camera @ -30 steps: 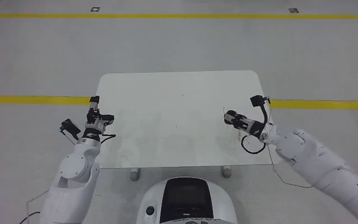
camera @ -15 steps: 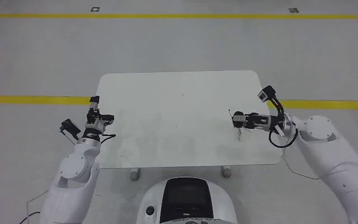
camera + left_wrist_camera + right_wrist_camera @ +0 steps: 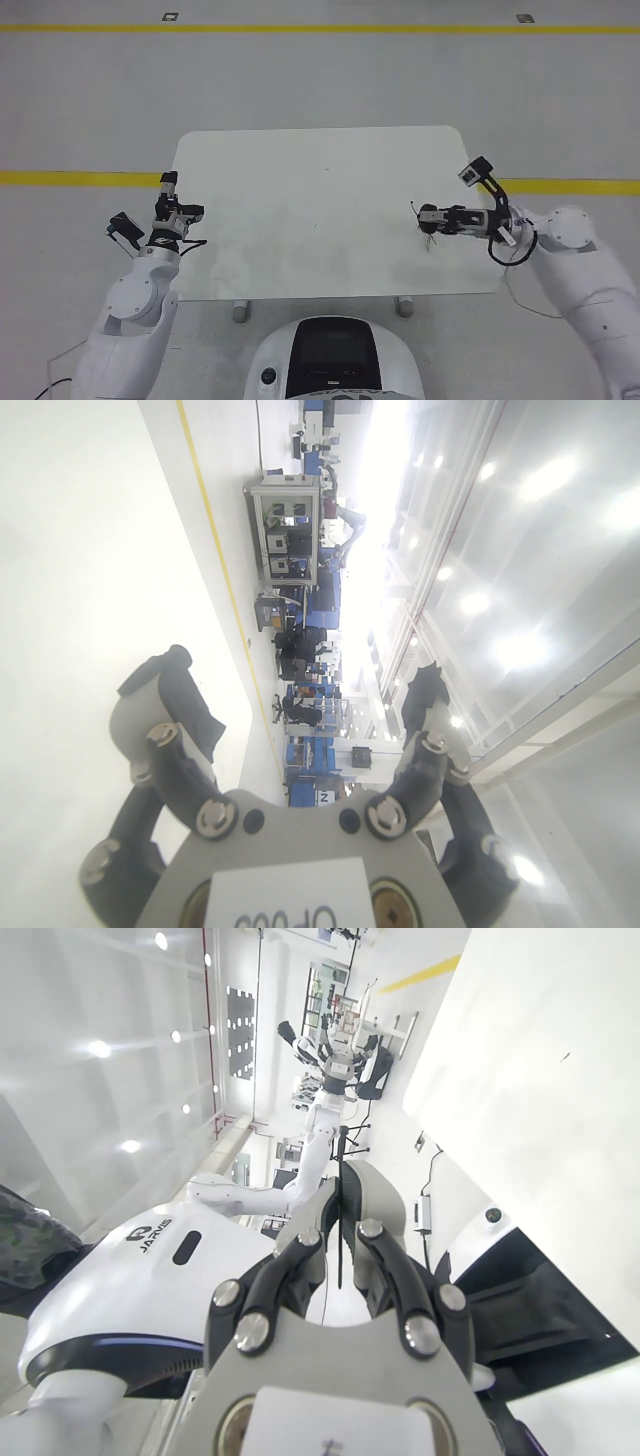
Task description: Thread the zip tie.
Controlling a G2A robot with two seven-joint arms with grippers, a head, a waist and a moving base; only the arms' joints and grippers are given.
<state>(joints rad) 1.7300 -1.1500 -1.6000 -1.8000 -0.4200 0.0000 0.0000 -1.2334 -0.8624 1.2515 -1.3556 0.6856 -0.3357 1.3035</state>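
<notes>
A thin black zip tie (image 3: 341, 1208) is pinched between the fingers of my right gripper (image 3: 341, 1193), which is shut on it. The tie's head end (image 3: 344, 1132) sticks out past the fingertips and its tail runs back toward the palm. From above, the right gripper (image 3: 426, 216) hovers over the right part of the white table (image 3: 310, 200), and the zip tie (image 3: 413, 207) shows as a fine dark line at its tip. My left gripper (image 3: 176, 198) is at the table's left edge, open and holding nothing. Its fingers (image 3: 170, 685) are spread wide around the left gripper's (image 3: 300, 685) gap.
Grey floor with yellow lines (image 3: 320, 28) surrounds the table. The left arm (image 3: 320, 1128) shows far off in the right wrist view.
My right arm has swung outward and its gripper has shifted slightly right over the table, still holding the zip tie. The left arm has not moved.
</notes>
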